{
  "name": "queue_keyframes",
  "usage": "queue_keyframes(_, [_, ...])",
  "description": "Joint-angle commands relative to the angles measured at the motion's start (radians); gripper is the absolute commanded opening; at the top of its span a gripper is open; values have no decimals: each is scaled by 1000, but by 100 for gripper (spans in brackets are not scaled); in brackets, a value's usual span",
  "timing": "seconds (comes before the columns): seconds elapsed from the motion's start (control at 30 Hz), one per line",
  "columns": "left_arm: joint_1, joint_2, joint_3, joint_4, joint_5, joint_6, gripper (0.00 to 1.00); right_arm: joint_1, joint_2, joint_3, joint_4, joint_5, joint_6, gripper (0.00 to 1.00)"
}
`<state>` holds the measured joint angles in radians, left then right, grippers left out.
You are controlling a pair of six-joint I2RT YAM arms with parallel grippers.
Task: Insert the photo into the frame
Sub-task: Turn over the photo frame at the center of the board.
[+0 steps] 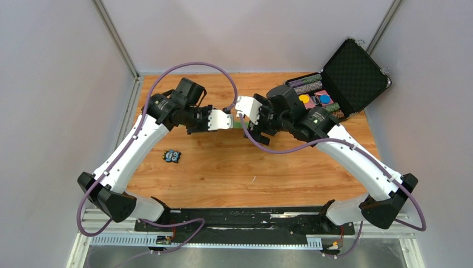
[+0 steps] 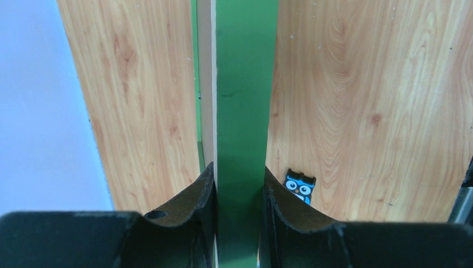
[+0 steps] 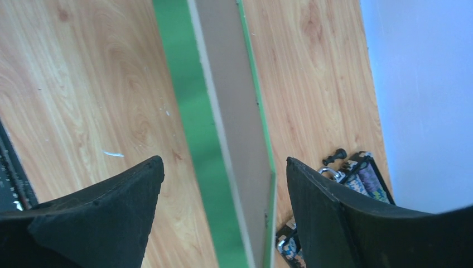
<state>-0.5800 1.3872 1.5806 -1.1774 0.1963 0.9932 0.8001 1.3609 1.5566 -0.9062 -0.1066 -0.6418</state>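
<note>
Frame (image 2: 242, 111) held up in the air, lying sideways from the left claw to the right claw, green rail running across well above the worktop (image 1: 234, 167). Left claw (image 2: 240, 223) has it, folks: jaws partly closed, both dark fingers (image 2: 192, 206) pressed flat against the rail, one on each face, no gap showing on either side. Whether the far end of the frame touches the wood, I cannot tell from here.

Over to the right claw (image 3: 224, 162): jaws spread wide, the frame passing between the two fingers (image 3: 128, 190) with clear space on both sides, touching neither. Nothing gripped there. From that wrist you see a green edge toward the left finger, a thin green edge toward the right finger, and a dull brown panel (image 3: 231, 100) between them; what that panel is, I cannot tell.

From above, the two claws meet nose to nose at mid-worktop, only a sliver of green showing between them.

Little blue owl (image 2: 300, 187) lies on the wood just past the left claw's right finger, well below it. An open black case (image 1: 348, 75) sits behind the right claw toward the far corner, its edge peeking past that claw's right finger
</note>
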Motion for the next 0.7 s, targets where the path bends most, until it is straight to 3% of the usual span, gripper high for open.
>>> queue_keyframes(0.0, [-1, -11, 68, -16, 41, 16, 0, 12, 18, 11, 58, 93, -53, 82])
queue_keyframes(0.67, [0, 16, 110, -53, 58, 25, 0, 50, 45, -56, 82, 136, -49, 76])
